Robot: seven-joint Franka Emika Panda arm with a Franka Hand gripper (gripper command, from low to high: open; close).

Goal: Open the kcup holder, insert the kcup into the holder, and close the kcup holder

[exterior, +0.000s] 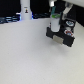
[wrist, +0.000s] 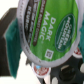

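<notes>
The kcup holder [exterior: 61,34] stood on the bench [exterior: 30,57], toward the exterior view's right and far edge. The tool [exterior: 55,20] hung directly above the holder, with the kcup [wrist: 47,31] between its fingers [wrist: 11,37]. In the wrist view, the kcup lay before the holder's round slots [wrist: 42,72].

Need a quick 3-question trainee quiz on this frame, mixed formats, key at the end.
1. True or false: the kcup lies loose on the white table.
2. Multiple choice: in the exterior view, the kcup holder sits A) at the upper right, B) at the lower left, C) dead centre.
3. Fill in: the kcup's green lid reads "DARK ____".

Key: 1 false, it is held in the tool above the holder; 2 A; 3 MAGIC.
</notes>
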